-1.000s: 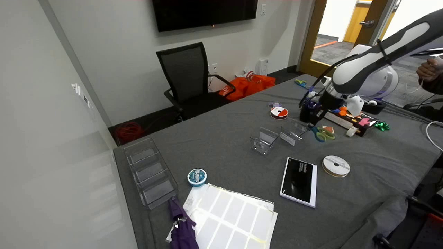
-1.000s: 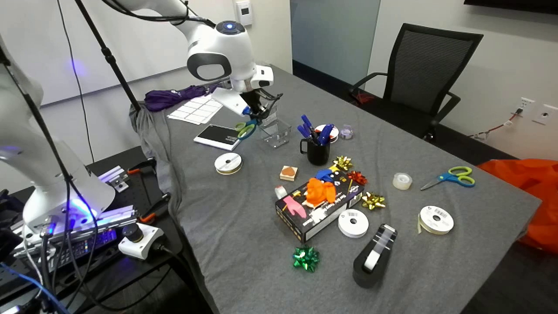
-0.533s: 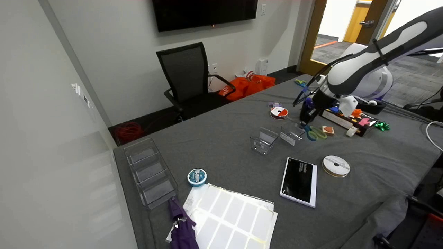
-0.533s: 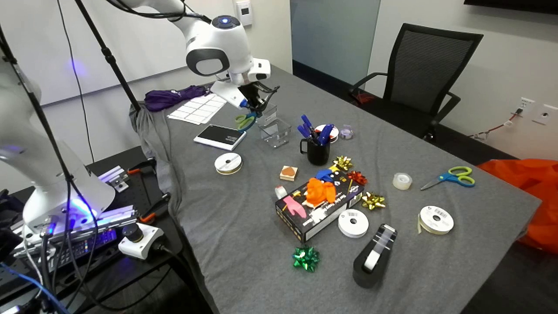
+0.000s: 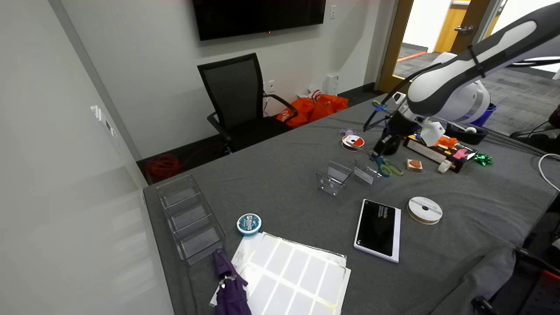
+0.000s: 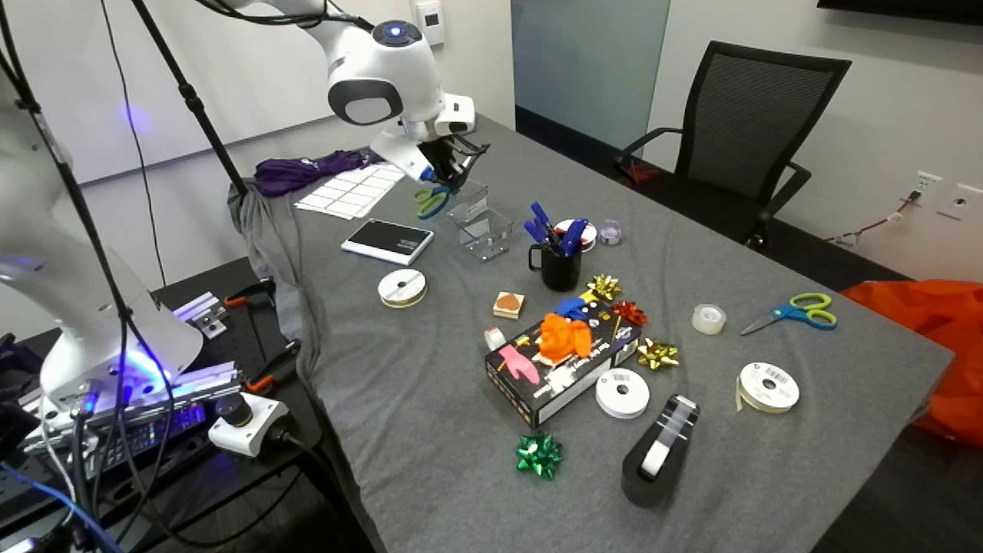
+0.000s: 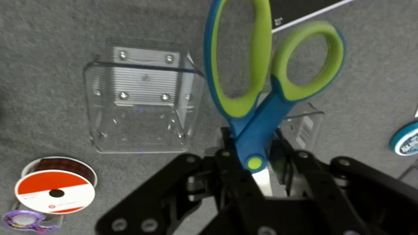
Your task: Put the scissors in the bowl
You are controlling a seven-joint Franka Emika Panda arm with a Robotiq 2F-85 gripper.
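Note:
The scissors have blue and lime-green handles and a metal blade. My gripper is shut on them near the pivot, with the handle loops pointing away from me and part of the blade hidden. In both exterior views my gripper holds the scissors above the table, beside the clear plastic holders. The bowl seems to be one of these open clear holders. A second pair of scissors lies on the table by the far corner.
Clear holders are below my gripper. A red-and-white ribbon spool, a black mug of pens, a glove box, a wooden block and a black-and-white box stand around. A divided tray is farther off.
My gripper has moved a short way across the table with the scissors, away from the wooden block, which is now uncovered. The grip on the scissors looks the same.

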